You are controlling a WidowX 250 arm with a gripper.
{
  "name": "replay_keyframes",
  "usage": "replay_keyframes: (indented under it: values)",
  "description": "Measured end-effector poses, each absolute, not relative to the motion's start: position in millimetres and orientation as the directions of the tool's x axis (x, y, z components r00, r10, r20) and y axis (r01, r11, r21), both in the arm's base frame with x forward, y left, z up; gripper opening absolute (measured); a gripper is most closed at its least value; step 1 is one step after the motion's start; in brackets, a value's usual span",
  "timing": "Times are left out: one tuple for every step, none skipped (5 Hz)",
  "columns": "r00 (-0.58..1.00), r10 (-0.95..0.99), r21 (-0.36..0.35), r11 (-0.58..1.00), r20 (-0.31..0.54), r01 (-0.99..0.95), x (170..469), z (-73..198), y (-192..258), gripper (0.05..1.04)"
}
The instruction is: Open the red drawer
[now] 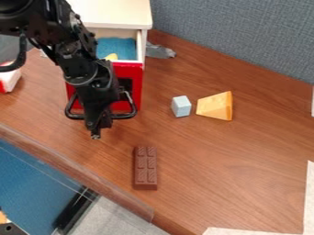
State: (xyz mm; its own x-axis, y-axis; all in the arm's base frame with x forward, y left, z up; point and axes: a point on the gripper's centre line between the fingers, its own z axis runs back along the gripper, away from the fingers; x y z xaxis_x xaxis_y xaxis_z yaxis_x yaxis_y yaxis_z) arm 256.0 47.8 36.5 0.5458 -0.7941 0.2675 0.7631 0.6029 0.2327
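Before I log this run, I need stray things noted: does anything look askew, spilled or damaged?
A crumpled grey thing lies on the table beside the cabinet, looking like stray scrap, though I can't tell what it is. I see no spill or damage.

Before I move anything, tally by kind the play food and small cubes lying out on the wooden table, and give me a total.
Play food: 2 (cheese wedge, chocolate bar)
Small cubes: 1 (pale grey cube)
Total: 3
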Motion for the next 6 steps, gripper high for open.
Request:
replay_keyframes:
  values:
    - [0.549, -0.79, 0.224, 0.607, 0.272, 0.763, 254, 39, 46, 0.152]
    - [0.541, -0.801, 0.218, 0.593, 0.256, 0.775, 252, 38, 44, 0.374]
    - [0.539, -0.806, 0.202, 0.586, 0.245, 0.785, 251, 39, 42, 0.691]
    - [0.526, -0.812, 0.182, 0.573, 0.252, 0.799, 249, 50, 43, 0.967]
    - [0.557, -0.788, 0.169, 0.606, 0.262, 0.777, 240, 74, 59, 1.005]
    - [0.665, -0.718, 0.105, 0.691, 0.204, 0.715, 221, 95, 86, 1.0]
